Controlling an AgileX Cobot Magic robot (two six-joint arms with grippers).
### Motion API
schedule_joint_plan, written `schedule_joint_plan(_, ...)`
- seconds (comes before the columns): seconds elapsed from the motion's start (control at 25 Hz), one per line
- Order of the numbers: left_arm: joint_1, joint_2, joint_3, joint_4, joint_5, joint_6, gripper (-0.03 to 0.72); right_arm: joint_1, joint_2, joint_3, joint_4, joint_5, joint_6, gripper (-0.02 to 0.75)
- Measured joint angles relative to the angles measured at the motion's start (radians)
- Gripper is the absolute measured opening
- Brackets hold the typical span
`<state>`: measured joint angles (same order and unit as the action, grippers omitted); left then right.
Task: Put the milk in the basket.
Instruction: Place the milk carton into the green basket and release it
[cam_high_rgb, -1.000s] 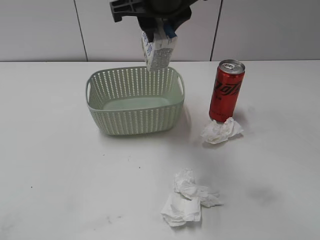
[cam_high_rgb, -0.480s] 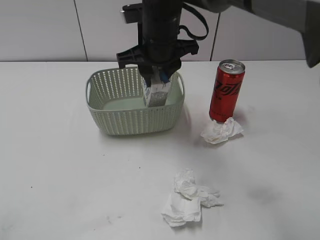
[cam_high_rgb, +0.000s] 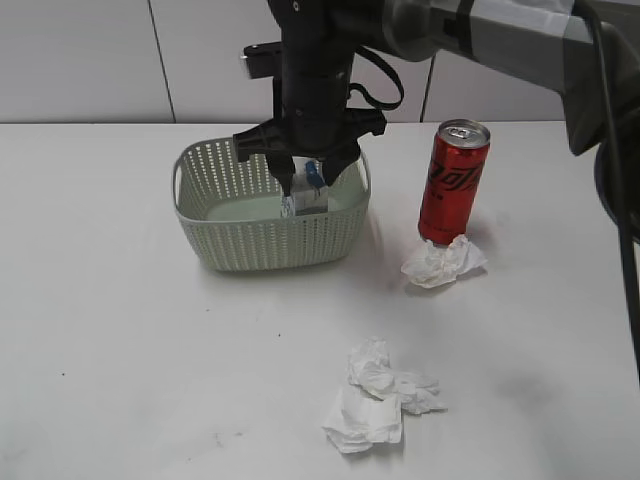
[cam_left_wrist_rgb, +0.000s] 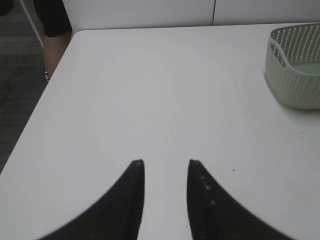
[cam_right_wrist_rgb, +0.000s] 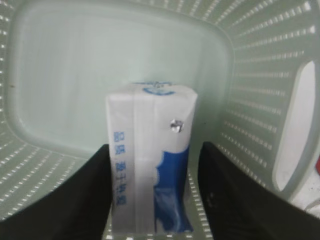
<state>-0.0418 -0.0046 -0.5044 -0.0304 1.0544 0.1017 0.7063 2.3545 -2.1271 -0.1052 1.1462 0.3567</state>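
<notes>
The milk (cam_high_rgb: 310, 196), a small white carton with blue markings, stands inside the pale green basket (cam_high_rgb: 268, 243) toward its right side. My right gripper (cam_high_rgb: 308, 183) reaches down into the basket with its fingers spread on either side of the carton. In the right wrist view the milk (cam_right_wrist_rgb: 150, 150) sits between the fingers of my right gripper (cam_right_wrist_rgb: 155, 146), with a gap on its right side, and the basket wall (cam_right_wrist_rgb: 250, 75) surrounds it. My left gripper (cam_left_wrist_rgb: 165, 161) is open and empty over bare table, far left of the basket (cam_left_wrist_rgb: 295, 85).
A tall red soda can (cam_high_rgb: 453, 185) stands right of the basket, with a crumpled tissue (cam_high_rgb: 443, 262) at its foot. Another crumpled tissue (cam_high_rgb: 377, 400) lies near the front of the white table. The table's left edge shows in the left wrist view.
My right gripper came down from above the basket with the milk, lowered it inside, and its fingers have now spread away from the carton.
</notes>
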Motion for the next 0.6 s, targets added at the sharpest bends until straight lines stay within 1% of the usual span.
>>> schedule_joint_plan(0.12, 0.0, 0.0, 0.0, 0.0, 0.0, 0.0, 0.221, 0.0, 0.0, -0.001, -0.001, -0.002, 0.0, 0.492)
schedule_joint_plan(0.36, 0.0, 0.0, 0.0, 0.0, 0.0, 0.0, 0.221, 0.0, 0.001, -0.015, -0.001, -0.006, 0.0, 0.518)
schedule_joint_plan(0.48, 0.0, 0.0, 0.0, 0.0, 0.0, 0.0, 0.221, 0.0, 0.001, -0.07, -0.001, 0.004, -0.012, 0.539)
schedule_joint_plan(0.6, 0.0, 0.0, 0.0, 0.0, 0.0, 0.0, 0.221, 0.0, 0.001, -0.163, -0.001, 0.046, -0.061, 0.546)
